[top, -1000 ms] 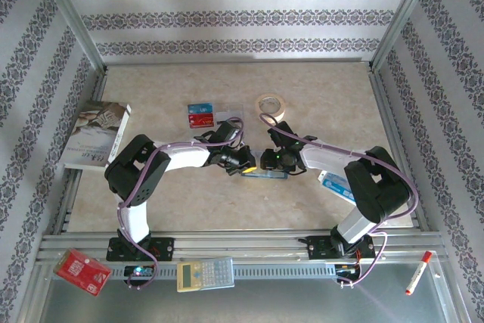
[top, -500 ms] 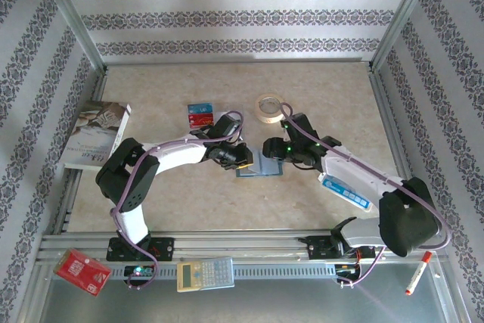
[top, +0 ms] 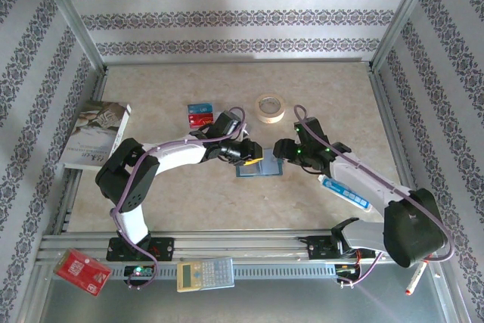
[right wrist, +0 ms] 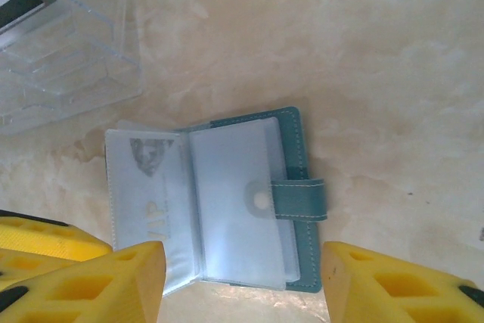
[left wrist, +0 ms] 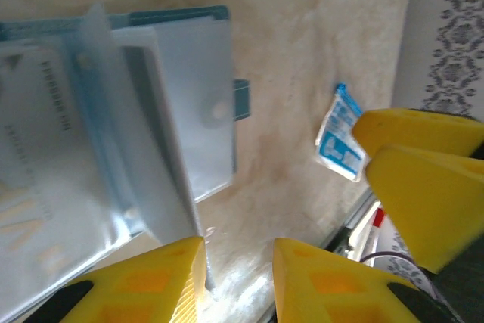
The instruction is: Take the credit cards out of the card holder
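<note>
Looking down from overhead, I have the card holder (top: 261, 169) lying open and flat on the bench (top: 318, 96) between the two arms, its long axis running left to right — my next move turns on that. The left tool (top: 248, 156) hangs over the holder's far left corner and the right tool (top: 282, 149) just off its far right corner, so I judge the left one nearer the loaded side. Both are released: the left one's jaws stand a little apart with bare bench between them, and the right one's stand wide, bracketing the holder's spread and gripping nothing. The cover is dusty teal, leather-like with pale stitching, and a strap (right wrist: 299, 200) with a round snap pokes off one side. Inside are floppy, hazy clear plastic sleeves (right wrist: 227, 194). A pale card (right wrist: 147, 175) sits in the left one, thin and stiff — I expect it to slide out along the sleeve. Two loose cards (top: 200, 116), red and blue, lie farther back on the left.
</note>
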Motion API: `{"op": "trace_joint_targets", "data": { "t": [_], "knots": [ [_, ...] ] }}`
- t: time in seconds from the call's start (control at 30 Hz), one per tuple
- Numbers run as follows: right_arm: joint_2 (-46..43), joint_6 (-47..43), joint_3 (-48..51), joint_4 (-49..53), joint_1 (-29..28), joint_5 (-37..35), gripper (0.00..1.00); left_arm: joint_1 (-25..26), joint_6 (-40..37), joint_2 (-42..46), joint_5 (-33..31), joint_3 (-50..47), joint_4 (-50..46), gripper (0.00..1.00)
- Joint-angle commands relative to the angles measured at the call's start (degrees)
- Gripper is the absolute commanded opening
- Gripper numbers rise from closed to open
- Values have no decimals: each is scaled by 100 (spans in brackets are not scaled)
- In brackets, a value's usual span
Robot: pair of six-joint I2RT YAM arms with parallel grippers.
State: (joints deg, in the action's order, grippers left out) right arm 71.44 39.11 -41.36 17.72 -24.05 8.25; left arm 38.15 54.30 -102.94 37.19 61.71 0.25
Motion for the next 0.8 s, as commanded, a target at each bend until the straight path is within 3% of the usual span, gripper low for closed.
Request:
{"op": "trace_joint_targets", "data": {
  "t": [0.0,0.13,0.3,0.53,0.77],
  "knots": [
    [-175,156,123,-19,99,-165,57,21,377,-218,406,52,753,30],
    [-326,206,205,-14,186,-175,56,35,673,-395,600,48,1174,30],
    [-440,177,234,-36,234,-119,56,19,308,-300,455,148,652,31],
    [-143,58,162,-54,179,97,55,-174,-398,154,-906,17,-1281,33],
    [688,-432,-463,329,-633,-161,55,-215,-150,299,-1118,-306,-1388,34]
  ]
}}
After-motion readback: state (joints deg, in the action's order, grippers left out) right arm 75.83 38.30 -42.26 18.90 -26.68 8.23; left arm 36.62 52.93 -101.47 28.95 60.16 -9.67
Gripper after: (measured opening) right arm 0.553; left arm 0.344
